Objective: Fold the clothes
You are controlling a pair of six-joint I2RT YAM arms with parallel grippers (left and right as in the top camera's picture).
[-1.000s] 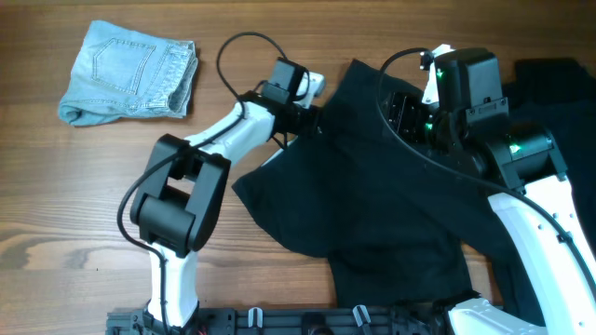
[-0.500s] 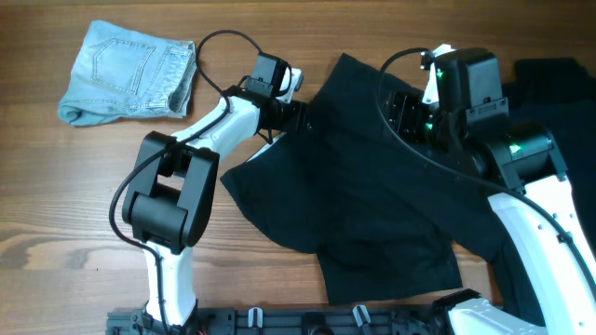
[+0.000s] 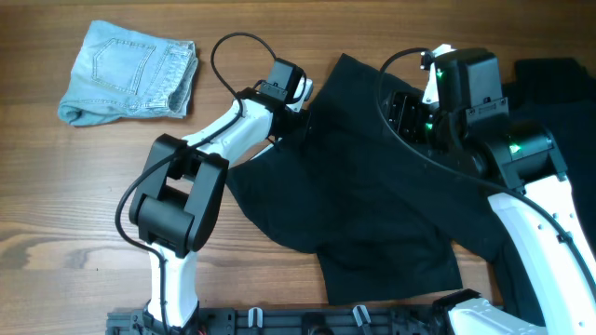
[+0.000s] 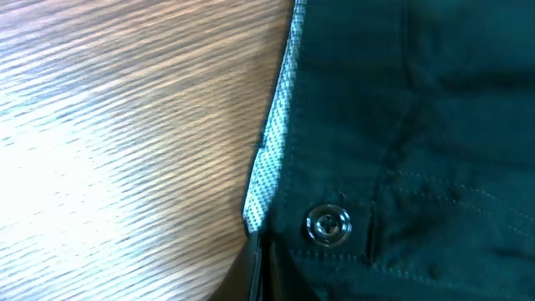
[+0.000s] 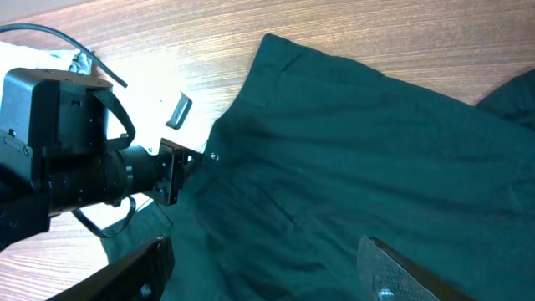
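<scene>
Black garment (image 3: 372, 205), overhead: spread crumpled mid-desk (image 3: 56, 205); second black piece (image 3: 559, 79) at the right edge.
Denim (image 3: 130, 74), overhead: folded, far left, well apart from the black cloth.
Left hand (image 3: 300, 116), overhead: closed, at the garment's left edge.
Left wrist: pale waistband (image 4: 272, 159) edge against wood, snap (image 4: 328, 224) just beside; cannot tell if cloth is pinched.
Right wrist: right hand (image 5: 263, 244) open, fingers wide apart over the garment.

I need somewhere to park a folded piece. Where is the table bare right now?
Most room is on the near left of the table, bordered by the denim garment, the left arm and the black garment. A narrower strip runs between the garments at the far edge, crossed by a cable. The right half is crowded: black fabric under the right arm.
</scene>
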